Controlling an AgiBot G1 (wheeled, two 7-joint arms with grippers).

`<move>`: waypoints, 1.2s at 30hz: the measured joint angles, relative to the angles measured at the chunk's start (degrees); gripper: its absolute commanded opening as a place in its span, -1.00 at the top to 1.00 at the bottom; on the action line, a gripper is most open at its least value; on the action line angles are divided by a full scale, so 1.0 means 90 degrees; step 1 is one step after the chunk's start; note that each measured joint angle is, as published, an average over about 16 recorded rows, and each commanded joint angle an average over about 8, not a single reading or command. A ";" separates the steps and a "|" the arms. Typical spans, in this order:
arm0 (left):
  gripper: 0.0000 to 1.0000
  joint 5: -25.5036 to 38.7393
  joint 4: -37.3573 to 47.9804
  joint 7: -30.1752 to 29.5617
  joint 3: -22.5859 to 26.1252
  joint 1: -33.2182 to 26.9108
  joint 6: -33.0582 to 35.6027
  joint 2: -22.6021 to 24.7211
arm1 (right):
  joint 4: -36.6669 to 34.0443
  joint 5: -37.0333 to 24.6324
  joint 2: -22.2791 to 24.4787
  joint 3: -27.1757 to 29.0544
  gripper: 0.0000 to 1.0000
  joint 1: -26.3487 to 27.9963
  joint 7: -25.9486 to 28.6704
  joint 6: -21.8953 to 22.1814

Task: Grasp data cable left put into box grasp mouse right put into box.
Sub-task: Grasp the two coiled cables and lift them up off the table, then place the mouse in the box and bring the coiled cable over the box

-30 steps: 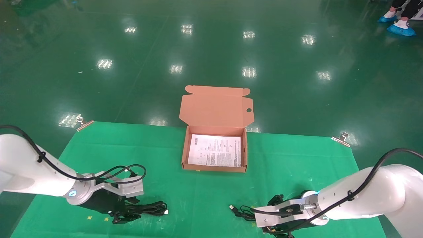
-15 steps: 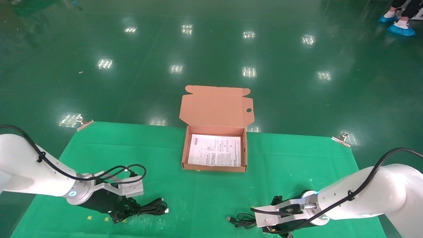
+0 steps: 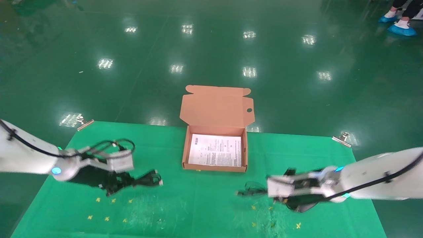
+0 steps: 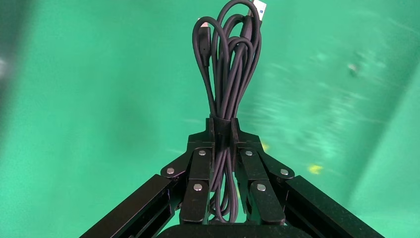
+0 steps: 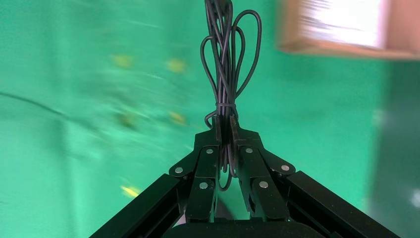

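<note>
Open box (image 3: 215, 168) (white sheet inside), coiled data cable (image 4: 229, 74)

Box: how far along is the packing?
Done: both grasps. The left hand is shut on the data cable; the right hand is shut on the mouse cord, both above the cloth. Left: the box holds only its printed sheet, so both drops remain.

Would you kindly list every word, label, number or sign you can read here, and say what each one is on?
No text can be read.
White printed sheet in the box: dense lines of print, too small to read.
Data cable, held by the left gripper: no markings seen.
Mouse cord, held by the right gripper: none seen.
</note>
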 measured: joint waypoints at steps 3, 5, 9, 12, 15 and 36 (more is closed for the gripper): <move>1.00 0.0027 -0.0477 -0.0059 -0.0049 -0.0129 -0.0101 -0.0146 | 0.0344 -0.0105 0.0219 0.0183 1.00 0.0206 0.0218 0.0161; 1.00 0.0059 -0.0827 -0.0098 -0.0075 -0.0193 -0.0187 -0.0226 | 0.0543 -0.0187 0.0330 0.0305 1.00 0.0354 0.0346 0.0300; 1.00 0.0155 -0.1524 -0.0198 -0.0124 -0.0272 -0.0444 -0.0320 | 0.0863 -0.0322 0.0428 0.0535 1.00 0.0693 0.0496 0.0620; 1.00 0.0250 -0.1980 -0.0258 -0.0159 -0.0321 -0.0686 -0.0322 | 0.0975 -0.0363 0.0365 0.0681 1.00 0.0963 0.0481 0.0896; 1.00 0.0350 -0.2318 -0.0285 -0.0196 -0.0367 -0.0963 -0.0267 | 0.0926 -0.0327 0.0184 0.0797 1.00 0.1214 0.0356 0.1206; 1.00 0.0889 -0.2030 -0.0156 -0.0398 -0.0966 -0.2451 0.0432 | -0.1494 0.0697 -0.1800 0.1011 1.00 0.2528 -0.1782 0.2761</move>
